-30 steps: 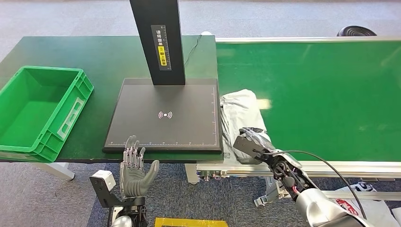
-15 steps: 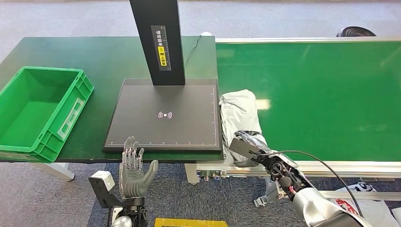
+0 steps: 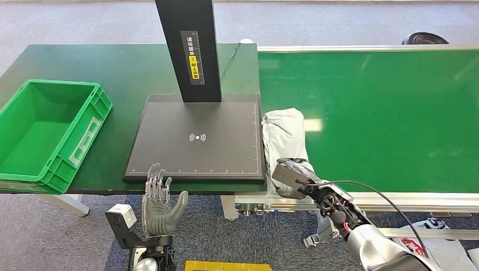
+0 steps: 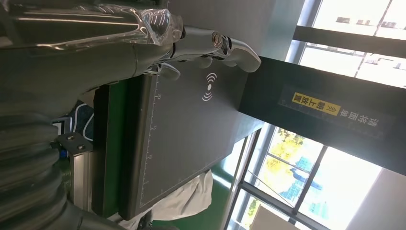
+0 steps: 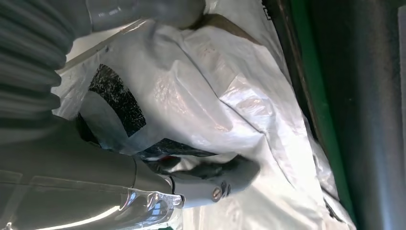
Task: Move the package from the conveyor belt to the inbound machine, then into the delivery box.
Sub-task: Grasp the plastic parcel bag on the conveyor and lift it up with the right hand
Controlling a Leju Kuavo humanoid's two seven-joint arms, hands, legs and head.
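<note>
The package (image 3: 285,135), a crumpled grey-white plastic bag, lies at the left end of the green conveyor belt (image 3: 384,113), beside the inbound machine's black plate (image 3: 169,147). My right hand (image 3: 294,175) grips the package's near end at the belt's front edge. In the right wrist view, my thumb (image 5: 210,179) presses into the package (image 5: 230,96). My left hand (image 3: 161,203) is held up below the table's front edge with its fingers apart and nothing in it. The left hand (image 4: 143,43) points toward the plate (image 4: 191,124). The green delivery box (image 3: 90,130) stands at the far left.
The machine's black post (image 3: 189,45) rises from the back of the plate. A thin cable (image 3: 229,59) runs behind it. On the floor are a yellow-edged thing (image 3: 226,265) and a white printed bag (image 3: 440,248). A dark round object (image 3: 425,38) sits beyond the belt.
My right hand has slid left and nearer along the belt's front edge, closing on the package's near end; the package has bunched and shifted slightly left. The left hand has stayed still.
</note>
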